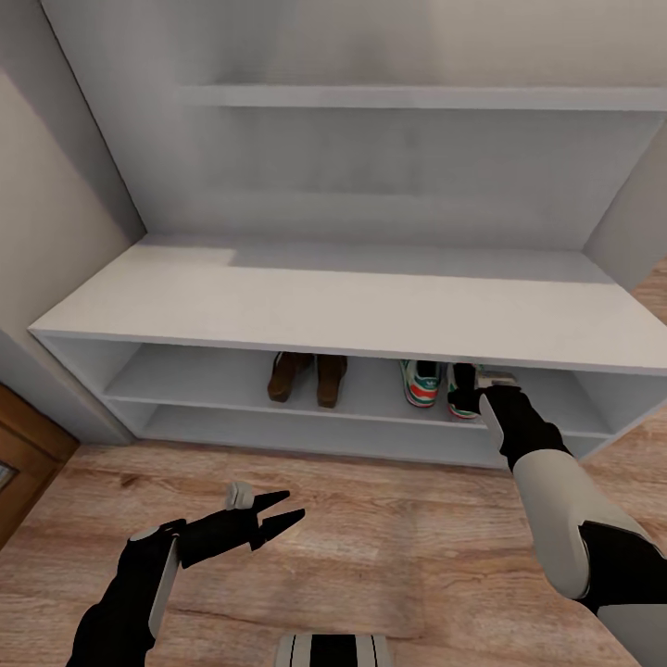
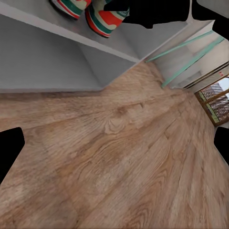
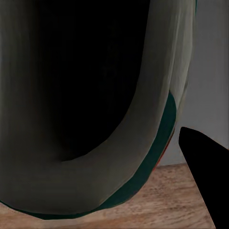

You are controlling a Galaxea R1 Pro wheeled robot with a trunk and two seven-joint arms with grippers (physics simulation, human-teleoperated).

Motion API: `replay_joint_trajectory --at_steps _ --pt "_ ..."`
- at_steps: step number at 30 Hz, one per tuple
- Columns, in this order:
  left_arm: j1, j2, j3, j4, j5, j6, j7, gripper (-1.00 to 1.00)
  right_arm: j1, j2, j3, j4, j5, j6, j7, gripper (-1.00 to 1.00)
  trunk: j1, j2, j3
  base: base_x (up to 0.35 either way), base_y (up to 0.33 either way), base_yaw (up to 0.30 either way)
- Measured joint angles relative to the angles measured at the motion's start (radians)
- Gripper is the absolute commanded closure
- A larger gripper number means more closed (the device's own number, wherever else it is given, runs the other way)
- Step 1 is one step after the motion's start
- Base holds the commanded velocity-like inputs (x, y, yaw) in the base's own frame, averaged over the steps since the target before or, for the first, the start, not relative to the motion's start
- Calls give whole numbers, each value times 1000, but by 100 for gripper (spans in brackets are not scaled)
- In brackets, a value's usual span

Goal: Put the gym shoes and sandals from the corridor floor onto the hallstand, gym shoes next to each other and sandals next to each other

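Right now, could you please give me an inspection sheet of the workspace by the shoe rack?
Surface: corridor floor, wood planks.
Job's things: two sandals side by side on the hallstand upper shelf; two gym shoes beside each other to their right.
Clutter: nothing seen.
End effectors: left end effector open, hovering above the floor; right end effector at the right gym shoe, grip hidden.
Cables: nothing seen.
Surroundings: wall shelf above; wooden door at left.

Head view down over hallstand [image 1: 324, 306], left wrist low across floor [image 2: 119, 157], right wrist against shoe [image 3: 95, 181].
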Motion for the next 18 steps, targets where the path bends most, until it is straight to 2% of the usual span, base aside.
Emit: replay_joint_trajectory --at_steps 14,18 --pt "0 0 0 0 1 0 -1 -100 2 0 0 2 -1 -1 0 100 0 0 0 0 0 0" --pt "0 0 0 0 0 0 0 -100 1 0 0 2 0 -31 1 100 0 0 0 11 0 0"
